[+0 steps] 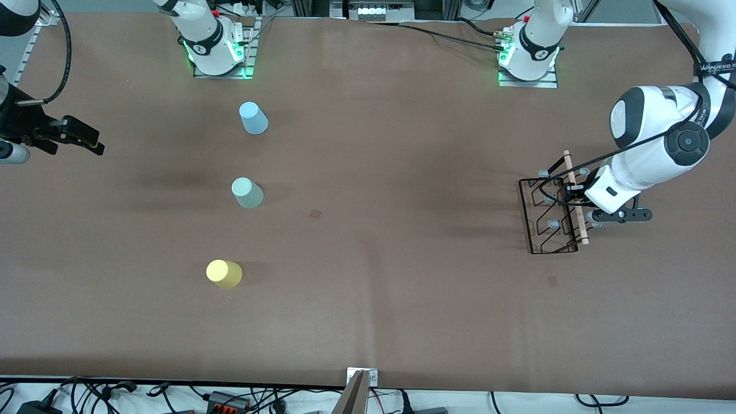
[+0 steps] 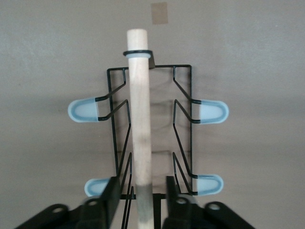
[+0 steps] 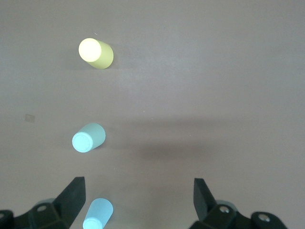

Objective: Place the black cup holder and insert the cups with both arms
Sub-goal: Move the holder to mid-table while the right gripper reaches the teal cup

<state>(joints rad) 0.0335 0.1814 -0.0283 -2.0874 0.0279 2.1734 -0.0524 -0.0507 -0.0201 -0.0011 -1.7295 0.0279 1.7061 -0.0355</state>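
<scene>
The black cup holder (image 1: 524, 214) stands on the table at the left arm's end, with its wooden rod (image 1: 582, 230) on top. My left gripper (image 1: 570, 195) is open and low over it. In the left wrist view its fingers (image 2: 110, 191) straddle the rod (image 2: 140, 119) with a gap on each side, among the blue-tipped pegs (image 2: 212, 111). The light blue cup (image 1: 253, 118), mint cup (image 1: 247, 193) and yellow cup (image 1: 224, 273) stand in a row toward the right arm's end. My right gripper (image 1: 77, 145) is open, empty and high, looking down on the yellow (image 3: 96, 54), mint (image 3: 88, 137) and light blue (image 3: 98, 214) cups.
The brown table cover (image 1: 402, 287) has a small tape mark (image 1: 315, 213) near the middle and another (image 1: 552, 280) nearer the front camera than the holder. Cables and plugs (image 1: 230, 397) lie along the table's near edge.
</scene>
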